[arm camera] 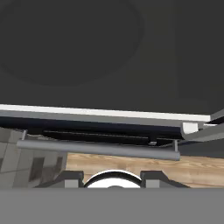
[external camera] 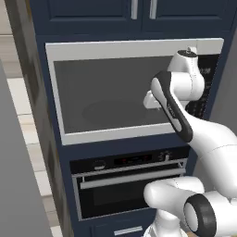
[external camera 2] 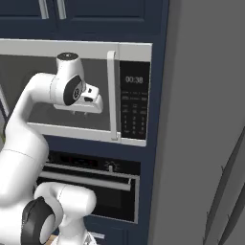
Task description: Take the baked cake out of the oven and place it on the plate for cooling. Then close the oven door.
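Note:
The black oven [external camera: 129, 162] sits under the microwave, with a dark control strip and knobs. The oven door [external camera: 120, 199] is upright and shut, its long silver bar handle [external camera: 132, 178] running across the top. In the hand view that handle [arm camera: 98, 149] crosses just above my fingertips. My gripper [external camera 2: 80, 113] hangs in front of the grey microwave door, well above the oven, pointing down. Its jaws [arm camera: 111, 177] stand apart with nothing between them. The cake is hidden behind the shut door. The plate is out of view.
The silver-framed microwave [external camera: 106, 92] with its vertical handle [external camera 2: 113, 95] and keypad [external camera 2: 134, 115] is right behind my hand. A tall grey panel [external camera 2: 201, 119] stands to the right, a grey surface [external camera: 14, 185] to the left. Dark blue cabinets [external camera: 92, 14] are overhead.

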